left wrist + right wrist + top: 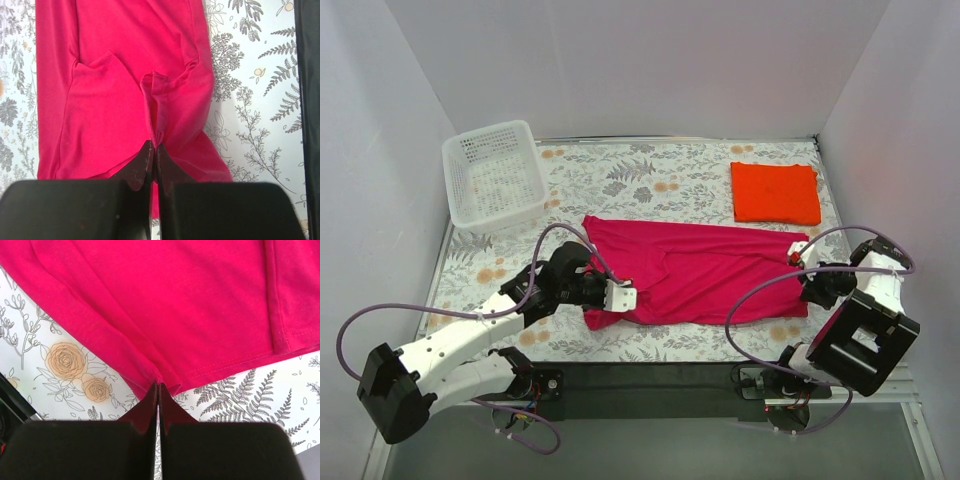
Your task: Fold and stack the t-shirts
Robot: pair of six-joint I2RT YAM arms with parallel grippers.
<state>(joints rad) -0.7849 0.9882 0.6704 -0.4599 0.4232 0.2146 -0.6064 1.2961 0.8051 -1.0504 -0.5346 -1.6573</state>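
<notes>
A magenta-pink t-shirt (pixel 695 270) lies stretched left to right across the middle of the table. My left gripper (pixel 623 297) is shut on a pinched fold of its left end, and the left wrist view shows the cloth (pixel 135 90) bunched up between the fingertips (pixel 154 146). At the opposite end my right gripper (pixel 800 255) is shut on the hem; the right wrist view shows the pink hem (pixel 190 315) caught at the tips (pixel 159 386). An orange-red t-shirt (pixel 776 192) lies folded into a rectangle at the back right.
A white perforated basket (pixel 492 175) stands at the back left corner of the floral tablecloth (pixel 650 175). White walls close in the table on three sides. A black strip (pixel 650 380) runs along the near edge between the arm bases.
</notes>
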